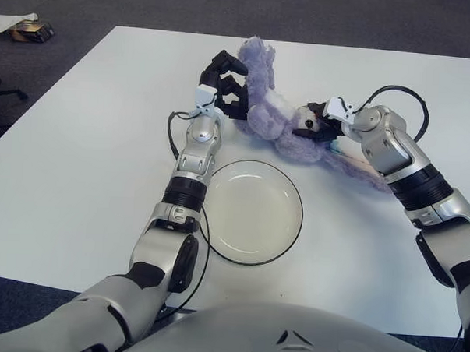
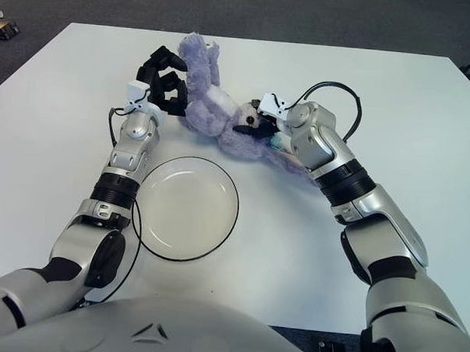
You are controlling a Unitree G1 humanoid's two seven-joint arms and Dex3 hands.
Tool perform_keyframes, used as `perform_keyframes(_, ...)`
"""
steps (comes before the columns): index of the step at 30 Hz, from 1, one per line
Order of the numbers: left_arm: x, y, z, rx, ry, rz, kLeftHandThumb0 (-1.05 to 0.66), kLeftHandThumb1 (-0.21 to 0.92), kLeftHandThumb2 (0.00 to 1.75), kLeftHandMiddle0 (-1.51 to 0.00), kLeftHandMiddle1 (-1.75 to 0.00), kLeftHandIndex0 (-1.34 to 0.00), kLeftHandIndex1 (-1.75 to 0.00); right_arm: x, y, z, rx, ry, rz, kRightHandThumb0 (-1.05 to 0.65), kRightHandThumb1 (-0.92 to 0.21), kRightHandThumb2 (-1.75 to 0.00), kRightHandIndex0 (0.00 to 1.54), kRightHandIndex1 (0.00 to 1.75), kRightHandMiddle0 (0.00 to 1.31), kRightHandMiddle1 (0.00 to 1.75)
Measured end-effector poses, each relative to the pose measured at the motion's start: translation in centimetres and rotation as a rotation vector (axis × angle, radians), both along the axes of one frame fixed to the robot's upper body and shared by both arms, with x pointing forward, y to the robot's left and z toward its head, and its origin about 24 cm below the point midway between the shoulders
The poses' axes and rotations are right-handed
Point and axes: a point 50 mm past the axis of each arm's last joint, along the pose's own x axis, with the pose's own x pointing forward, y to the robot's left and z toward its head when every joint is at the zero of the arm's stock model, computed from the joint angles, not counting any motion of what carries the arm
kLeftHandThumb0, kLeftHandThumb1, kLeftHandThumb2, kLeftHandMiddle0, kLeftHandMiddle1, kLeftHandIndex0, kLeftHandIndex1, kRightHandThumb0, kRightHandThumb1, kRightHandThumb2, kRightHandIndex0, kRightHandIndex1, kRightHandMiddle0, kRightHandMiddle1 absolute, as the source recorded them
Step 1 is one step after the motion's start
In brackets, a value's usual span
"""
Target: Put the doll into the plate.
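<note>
A purple plush doll [image 1: 278, 115] is seen lying on the white table [image 1: 79, 161], toward its far edge and just beyond the plate [image 1: 253, 212], which is set nearer the front edge. The left hand [image 1: 223, 86] is placed against the doll's left side, its black fingers [image 1: 233, 65] curled onto the plush. The right hand [image 1: 325, 121] is pressed to the doll's right side, fingers spread wide on the fabric. The doll is held between both hands, outside the plate. A small dark object [image 1: 31, 31] is seen on the floor past the table's far left corner.
</note>
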Motion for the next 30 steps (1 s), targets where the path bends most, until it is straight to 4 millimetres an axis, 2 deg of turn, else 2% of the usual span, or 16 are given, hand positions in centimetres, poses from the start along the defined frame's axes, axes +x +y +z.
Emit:
perform_keyframes(7,0.0,-0.1,0.0,-0.012,-0.001,-0.004,0.00,-0.04,1.68,-0.91,-1.64,-0.65,-1.75,0.0,0.3,-0.2,-0.009,-0.003,0.001,-1.04,-0.92,-0.53,0.00,0.00,0.00,0.23)
perform_keyframes(19,-0.1,-0.3,0.1,-0.023,-0.006,-0.008,0.00,-0.03,1.68,-0.90,-1.65,-0.64,-1.75,-0.3,0.4,-1.0,-0.004,-0.010,0.020,-1.04,-0.92,-0.61,0.01,0.00,0.00,0.28)
perform_keyframes(23,-0.1,-0.4,0.1,-0.026,-0.006,-0.010,0.00,-0.03,1.68,-0.90,-1.65,-0.64,-1.75,-0.3,0.3,-1.2,-0.007,-0.014,0.025,-1.03,-0.92,-0.64,0.05,0.03,0.00,0.36)
perform_keyframes(28,-0.1,-0.5,0.2,-0.029,-0.009,-0.011,0.00,-0.02,1.67,-0.90,-1.65,-0.64,-1.75,-0.3,0.0,-1.4,0.000,-0.015,0.015,-1.01,-0.92,-0.61,0.01,0.47,0.00,0.67)
perform_keyframes(30,-0.1,-0.5,0.2,-0.031,-0.009,-0.009,0.00,-0.02,1.67,-0.90,-1.65,-0.64,-1.75,-0.3,0.0,-1.4,0.009,-0.022,0.009,-0.99,-0.92,-0.57,0.00,0.78,0.00,1.03)
